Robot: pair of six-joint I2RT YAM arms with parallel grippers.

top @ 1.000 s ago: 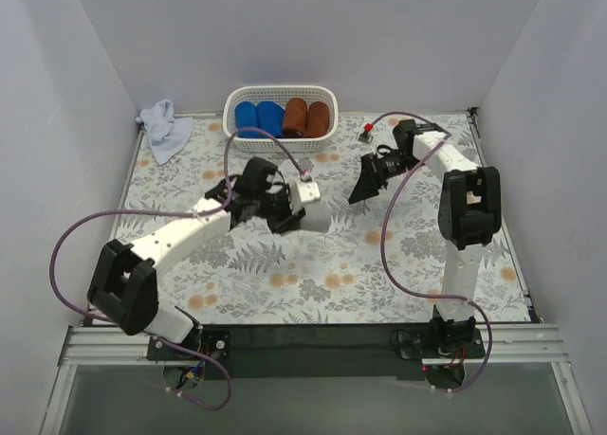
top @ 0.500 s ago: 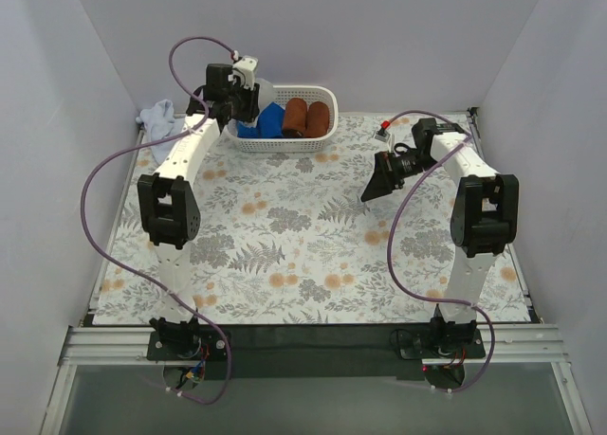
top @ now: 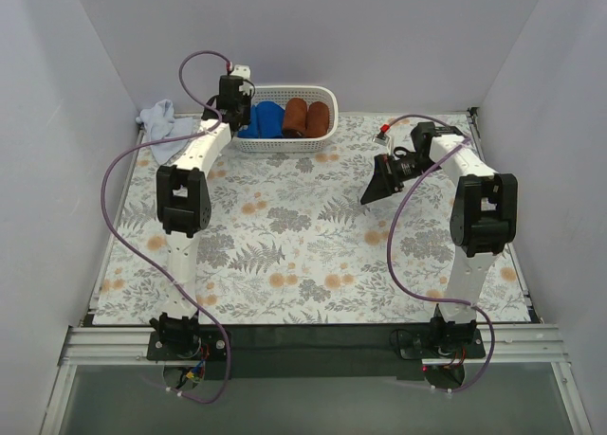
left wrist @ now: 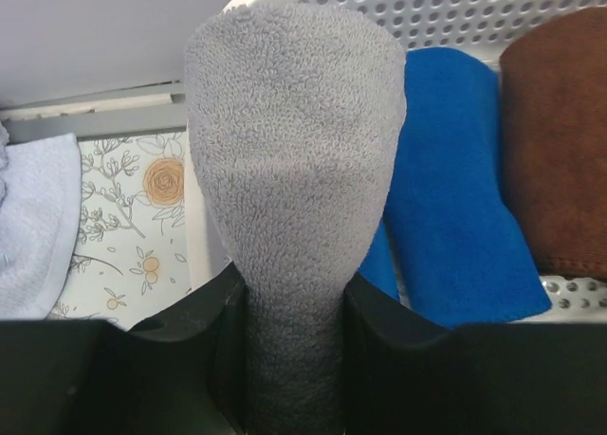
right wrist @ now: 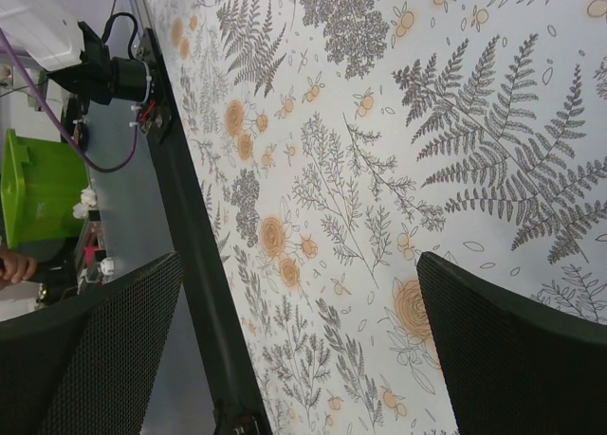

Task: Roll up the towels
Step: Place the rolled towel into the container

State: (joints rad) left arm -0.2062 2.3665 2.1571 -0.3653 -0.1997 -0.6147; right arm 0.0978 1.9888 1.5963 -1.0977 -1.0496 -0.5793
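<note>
My left gripper (left wrist: 294, 307) is shut on a rolled mid-grey towel (left wrist: 294, 160), which stands up between the jaws over the left end of the white basket (left wrist: 474, 9). From above, the left gripper (top: 237, 96) reaches to that basket (top: 327, 122) at the back. The pale blue-lavender towel (top: 163, 124) lies crumpled at the back left, also at the edge of the left wrist view (left wrist: 28, 217). My right gripper (top: 377, 181) hovers open over the floral mat (right wrist: 379, 170), holding nothing.
Bright blue rolls (top: 264, 119) and rust-brown rolls (top: 305, 117) lie in the basket, the blue roll (left wrist: 455, 189) right beside the grey towel. White walls enclose the table. A black rail (right wrist: 190, 217) marks the front edge, with a green bin (right wrist: 38, 189) beyond it.
The left arm has swung from mid-table back to the basket's left end, carrying the grey roll. The right gripper has opened wider and shifted slightly right.
</note>
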